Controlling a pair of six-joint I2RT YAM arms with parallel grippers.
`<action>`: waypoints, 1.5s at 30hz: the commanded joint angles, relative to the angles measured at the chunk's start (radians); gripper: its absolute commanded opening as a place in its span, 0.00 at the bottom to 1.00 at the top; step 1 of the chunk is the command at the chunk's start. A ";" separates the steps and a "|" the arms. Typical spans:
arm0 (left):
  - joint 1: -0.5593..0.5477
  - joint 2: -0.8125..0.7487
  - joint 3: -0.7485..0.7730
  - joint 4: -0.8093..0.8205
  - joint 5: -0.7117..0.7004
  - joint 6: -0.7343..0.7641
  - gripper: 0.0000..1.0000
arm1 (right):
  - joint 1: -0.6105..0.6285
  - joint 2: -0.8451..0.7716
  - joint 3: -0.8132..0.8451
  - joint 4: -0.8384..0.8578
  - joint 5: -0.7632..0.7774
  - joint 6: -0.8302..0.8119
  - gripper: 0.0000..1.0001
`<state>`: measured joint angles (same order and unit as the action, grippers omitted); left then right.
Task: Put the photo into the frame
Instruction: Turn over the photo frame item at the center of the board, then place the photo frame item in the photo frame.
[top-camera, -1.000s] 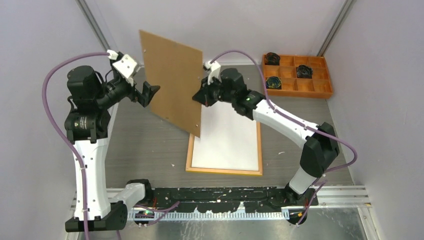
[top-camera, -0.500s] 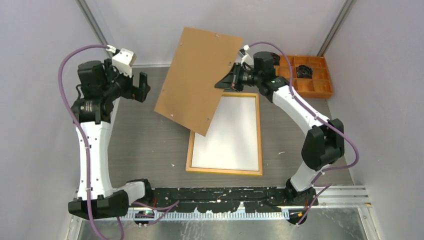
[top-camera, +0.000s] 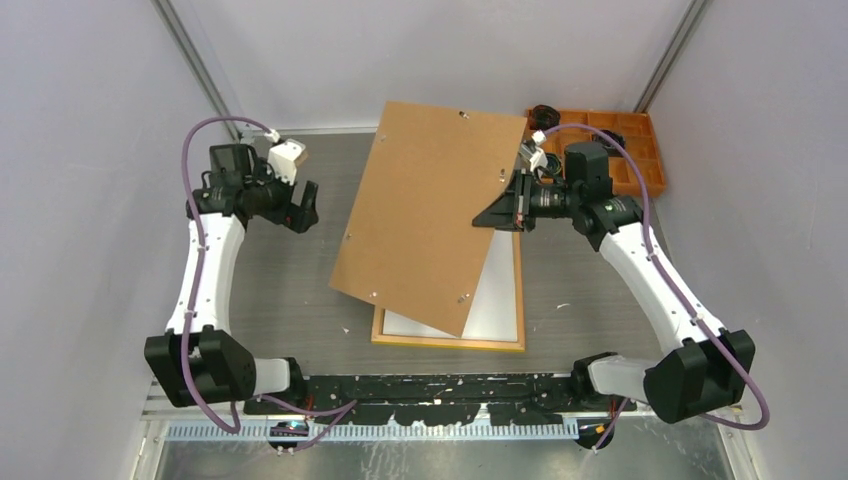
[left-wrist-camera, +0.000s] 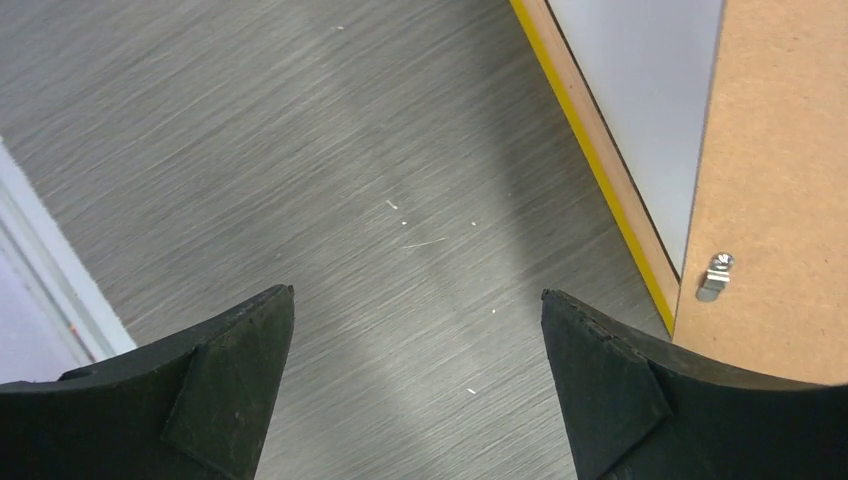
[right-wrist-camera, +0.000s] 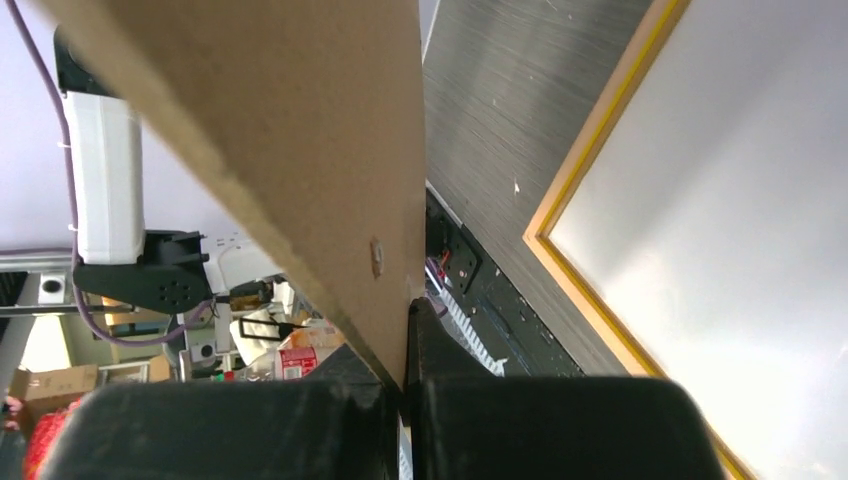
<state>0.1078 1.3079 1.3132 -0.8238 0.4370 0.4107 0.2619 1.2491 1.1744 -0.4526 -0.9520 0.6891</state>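
Right gripper (top-camera: 495, 210) pinches the backing board (top-camera: 420, 220), slanted above the frame (top-camera: 450, 342) lying lengthwise below-left, photo (top-camera: 497, 295) white-side up; left gripper (top-camera: 303, 207) gapes, empty.

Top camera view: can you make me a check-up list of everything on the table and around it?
Surface: grey brushed-metal table, a few white specks.
Job's things: flat rectangular wooden frame with yellow edge lies back up; plain white rectangular sheet inside it, seemingly the photo face down; brown rectangular backing board hangs tilted above them.
Clutter: orange compartment tray, far right corner, dark small things inside.
Grippers: right gripper fingers shut on the board's right edge; left gripper fingers open, empty.
Cables: purple cables loop along both arms.
Surroundings: pale walls; black rail at near edge.
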 joint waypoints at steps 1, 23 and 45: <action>-0.050 0.022 -0.036 0.048 0.043 0.079 0.95 | -0.039 -0.004 -0.051 -0.028 -0.073 -0.034 0.01; -0.386 0.636 0.196 0.121 0.009 -0.247 0.67 | -0.064 -0.143 -0.120 -0.345 0.086 -0.071 0.01; -0.405 0.754 0.224 0.158 -0.067 -0.242 0.35 | -0.064 -0.044 -0.120 -0.280 0.066 -0.080 0.01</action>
<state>-0.2993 2.0632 1.5055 -0.6762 0.4370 0.1349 0.1989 1.2026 1.0348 -0.8192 -0.8165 0.6044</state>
